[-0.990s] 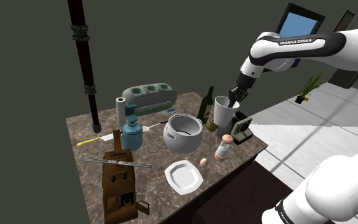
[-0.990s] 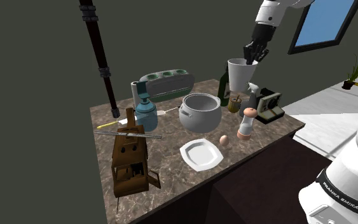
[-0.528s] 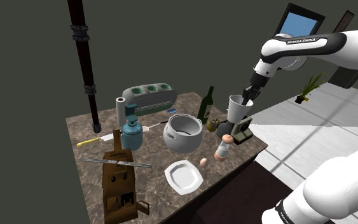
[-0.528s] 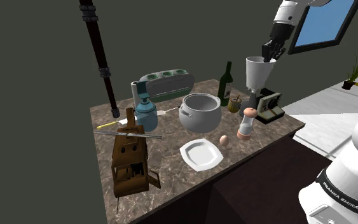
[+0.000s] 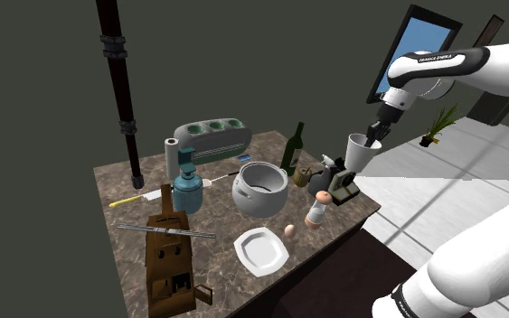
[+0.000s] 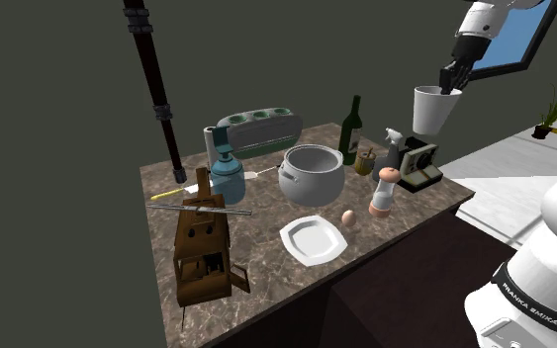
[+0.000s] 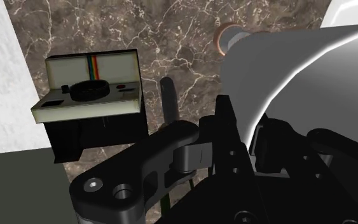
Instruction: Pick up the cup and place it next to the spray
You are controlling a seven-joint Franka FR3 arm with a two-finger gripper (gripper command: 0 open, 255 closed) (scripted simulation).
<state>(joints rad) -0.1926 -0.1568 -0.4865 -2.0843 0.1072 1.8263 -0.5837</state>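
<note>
The marble tabletop (image 6: 261, 213) is crowded at its far right corner. The white cup (image 6: 431, 109) hangs in the air above that corner, near the edge, with the end effector (image 6: 451, 77) pinching its wall at the rim. Released too far out, it could miss the edge and fall. Brought inward carelessly, it might strike the green wine bottle (image 6: 350, 130), settle crooked on the instant camera (image 6: 419, 166), or topple the small spray bottle (image 6: 395, 140).

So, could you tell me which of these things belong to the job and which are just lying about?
Job: white cup, clasped at its rim by the fingers; spray bottle beside the camera.
Lying about: camera, pot, green bottle, plate, egg, grinder, paper roll.
</note>
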